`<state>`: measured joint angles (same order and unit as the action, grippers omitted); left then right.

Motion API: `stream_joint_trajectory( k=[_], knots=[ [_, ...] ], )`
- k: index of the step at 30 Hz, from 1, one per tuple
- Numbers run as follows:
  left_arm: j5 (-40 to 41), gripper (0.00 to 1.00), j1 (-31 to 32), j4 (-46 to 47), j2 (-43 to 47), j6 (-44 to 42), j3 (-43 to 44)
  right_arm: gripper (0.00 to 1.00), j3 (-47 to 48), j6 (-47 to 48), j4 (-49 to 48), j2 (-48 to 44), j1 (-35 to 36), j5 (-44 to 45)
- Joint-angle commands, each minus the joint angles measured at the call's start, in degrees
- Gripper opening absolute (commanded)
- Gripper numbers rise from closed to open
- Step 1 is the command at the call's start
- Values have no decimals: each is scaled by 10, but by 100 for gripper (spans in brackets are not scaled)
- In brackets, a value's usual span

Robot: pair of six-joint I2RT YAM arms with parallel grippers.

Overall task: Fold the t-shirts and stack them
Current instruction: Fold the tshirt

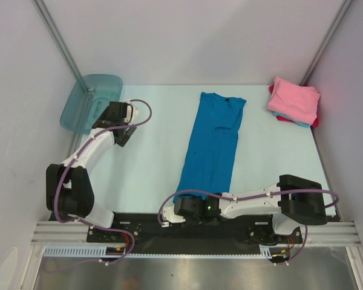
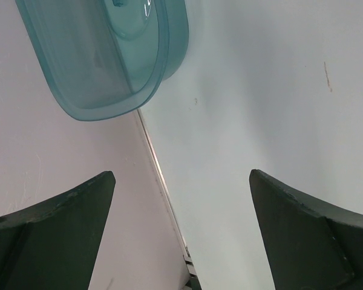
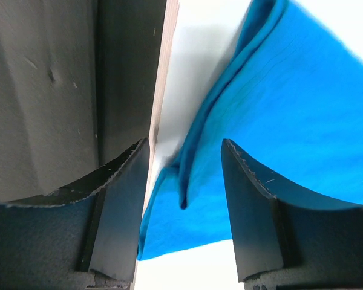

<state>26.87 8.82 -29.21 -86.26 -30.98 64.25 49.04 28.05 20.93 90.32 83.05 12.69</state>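
A bright blue t-shirt (image 1: 212,142) lies folded into a long strip down the middle of the table. Its near hem corner (image 3: 193,211) sits between the fingers (image 3: 248,199) of my right gripper (image 3: 184,145), whose jaws stand apart around the cloth without pinching it. In the top view this right gripper (image 1: 180,206) is low at the table's near edge. A folded pink t-shirt (image 1: 293,99) tops a stack at the far right corner, with light blue and red edges (image 1: 299,122) showing under it. My left gripper (image 1: 122,132) hangs wide open and holds nothing (image 2: 181,175).
A translucent teal plastic tub (image 1: 91,103) stands at the far left by the wall, just beyond the left gripper (image 2: 109,60). The black mounting rail (image 1: 230,232) runs along the near edge. White walls close in on both sides.
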Motion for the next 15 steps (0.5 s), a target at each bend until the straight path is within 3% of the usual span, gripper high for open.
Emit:
stream_joint_trajectory(
  k=[1, 15],
  knots=[
    [9, 100, -2, 11, 14, -6, 10, 56, -18, -5, -6, -16, -2, 26],
    [10, 100, -1, 13, 3, -7, 16, 56, -42, 3, -13, -33, -24, 52]
  ],
)
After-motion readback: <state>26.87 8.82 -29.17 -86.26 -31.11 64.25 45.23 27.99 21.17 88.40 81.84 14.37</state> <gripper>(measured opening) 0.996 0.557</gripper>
